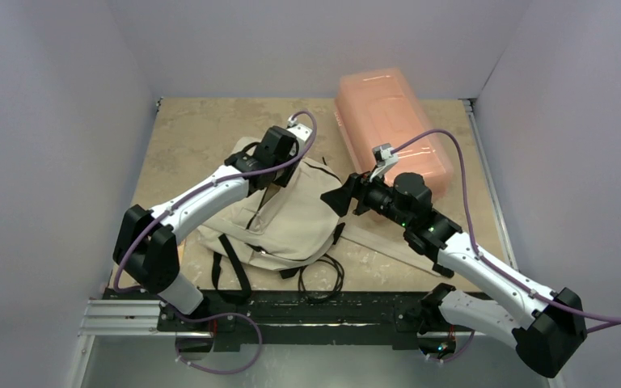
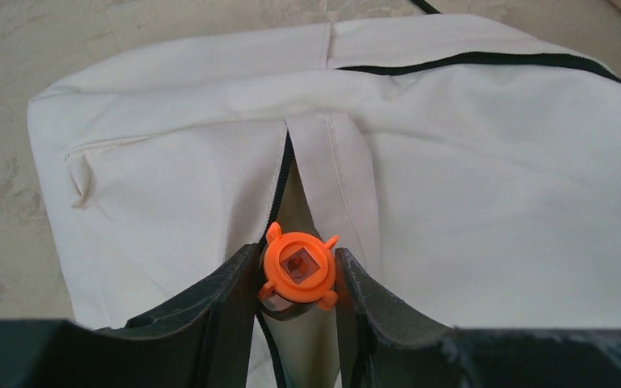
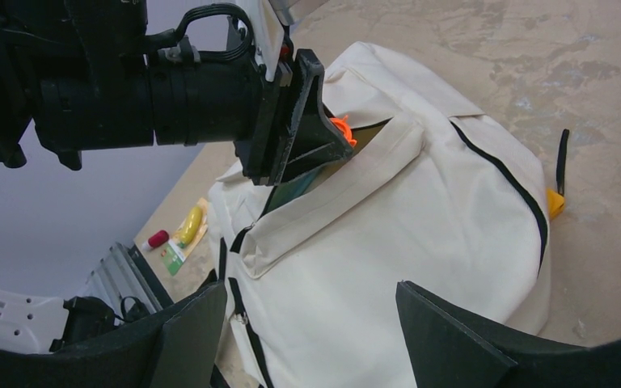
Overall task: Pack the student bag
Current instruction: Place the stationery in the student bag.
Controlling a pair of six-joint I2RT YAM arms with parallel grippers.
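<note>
The student bag (image 1: pixel 295 222) lies flat mid-table, cream fabric with black zippers and straps. My left gripper (image 1: pixel 269 187) points down at it, shut on a small round orange-capped object (image 2: pixel 297 271). The orange cap sits between both fingers, right over an unzipped slit (image 2: pixel 291 202) in the bag (image 2: pixel 485 170). In the right wrist view the left gripper (image 3: pixel 327 141) has its tips at the slit, with the orange object (image 3: pixel 342 128) just showing. My right gripper (image 1: pixel 340 198) hovers open over the bag (image 3: pixel 420 218), nothing between its fingers (image 3: pixel 311 295).
A translucent pink plastic box (image 1: pixel 392 129) lies at the back right, close behind my right wrist. A yellow item, a red-capped item and a small card (image 3: pixel 179 234) lie on the table left of the bag. A black cord (image 1: pixel 323 279) loops near the front edge.
</note>
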